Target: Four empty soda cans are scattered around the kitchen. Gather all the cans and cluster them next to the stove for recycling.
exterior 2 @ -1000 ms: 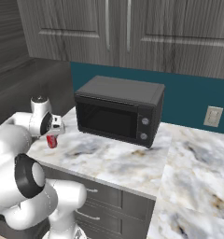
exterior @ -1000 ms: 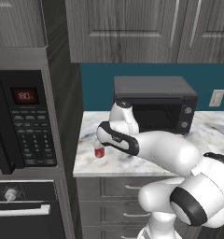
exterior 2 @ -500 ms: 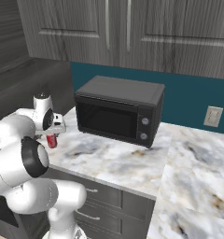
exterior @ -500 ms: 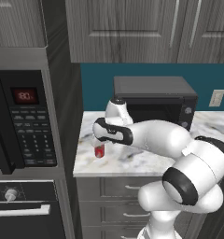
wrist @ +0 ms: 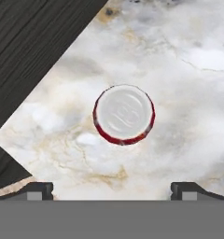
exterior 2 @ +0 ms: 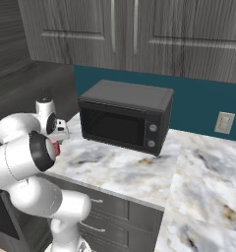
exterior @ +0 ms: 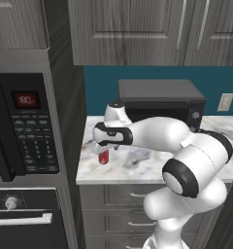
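One red soda can (exterior: 104,157) with a silver top stands upright on the marble counter (exterior: 138,168), near its left front corner. My gripper (exterior: 106,147) hangs straight above it, open, with nothing between the fingers. In the hand view the can's top (wrist: 124,114) lies just above the middle, ahead of the gripper (wrist: 113,187), whose two fingertips (wrist: 39,187) stand wide apart. From the right base view the can (exterior 2: 56,148) peeks out red beside the hand (exterior 2: 57,134). The stove is out of view.
A black microwave (exterior: 159,99) sits at the back of the counter, right of the can. The tall cabinet with the built-in wall oven (exterior: 26,126) rises close on the can's left; its dark side panel (wrist: 34,46) borders the counter. A wall outlet (exterior: 225,101) is at far right.
The hand has swung a little to the left and now sits over the can. The can has not moved, and the jaws have stayed open.
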### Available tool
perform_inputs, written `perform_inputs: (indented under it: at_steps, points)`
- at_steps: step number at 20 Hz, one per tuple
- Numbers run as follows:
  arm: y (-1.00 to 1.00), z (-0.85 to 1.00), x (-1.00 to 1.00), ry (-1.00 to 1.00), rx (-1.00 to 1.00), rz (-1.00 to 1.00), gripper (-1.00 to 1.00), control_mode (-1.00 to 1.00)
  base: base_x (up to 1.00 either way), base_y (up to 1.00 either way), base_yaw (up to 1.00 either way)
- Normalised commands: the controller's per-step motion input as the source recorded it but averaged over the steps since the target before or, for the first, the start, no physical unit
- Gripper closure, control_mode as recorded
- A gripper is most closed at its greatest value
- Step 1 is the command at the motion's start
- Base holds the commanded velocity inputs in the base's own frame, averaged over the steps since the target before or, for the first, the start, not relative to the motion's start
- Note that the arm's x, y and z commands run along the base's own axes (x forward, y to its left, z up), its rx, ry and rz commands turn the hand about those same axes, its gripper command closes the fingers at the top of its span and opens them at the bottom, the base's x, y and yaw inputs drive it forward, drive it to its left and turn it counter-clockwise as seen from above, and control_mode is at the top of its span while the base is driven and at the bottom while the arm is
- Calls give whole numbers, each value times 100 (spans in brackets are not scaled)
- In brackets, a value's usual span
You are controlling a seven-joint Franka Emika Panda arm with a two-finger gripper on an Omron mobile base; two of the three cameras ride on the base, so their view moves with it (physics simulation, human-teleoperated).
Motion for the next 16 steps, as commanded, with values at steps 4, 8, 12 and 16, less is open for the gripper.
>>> perform_inputs:
  at_steps: [4, 8, 12, 16]
  points:
    - [0, -16, 12, 0, -7, 9, -100, -100, 0, 0, 0]
    - [0, -8, 16, 0, -1, 7, -100, -100, 0, 0, 0]
    - [2, -1, 26, 2, 0, 5, -100, -100, 0, 0, 0]
    - [1, -1, 18, 2, 0, 4, -100, -100, 0, 0, 0]
